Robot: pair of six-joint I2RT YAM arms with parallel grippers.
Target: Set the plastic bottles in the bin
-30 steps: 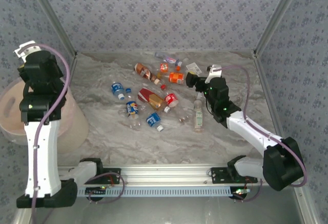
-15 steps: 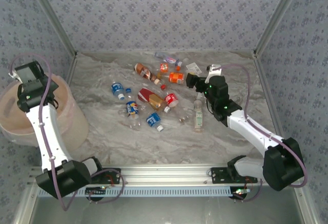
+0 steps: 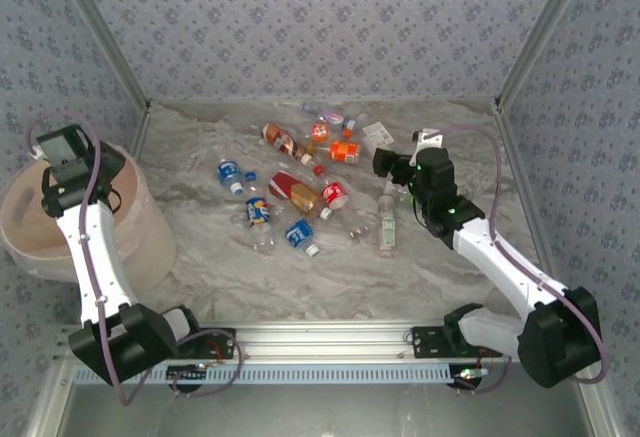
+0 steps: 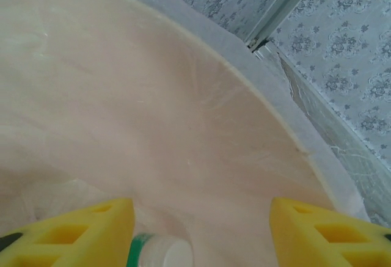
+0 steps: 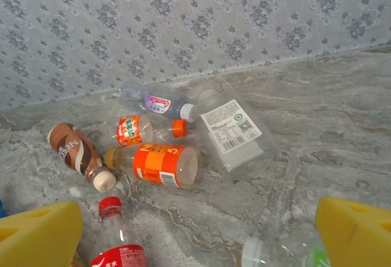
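Now, left gripper [image 4: 201,230]: your jaws just parted over the round pinkish-beige plastic tub [image 4: 183,126].
White-capped plastic bottle [image 4: 164,252]: released into it.
Right gripper [image 5: 198,236]: open.

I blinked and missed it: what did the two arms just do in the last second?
The left arm dropped from high up to the bin, and the left end effector opened, releasing a green-labelled bottle. The right end effector drifted slightly right, staying open. The bottles on the table did not move.
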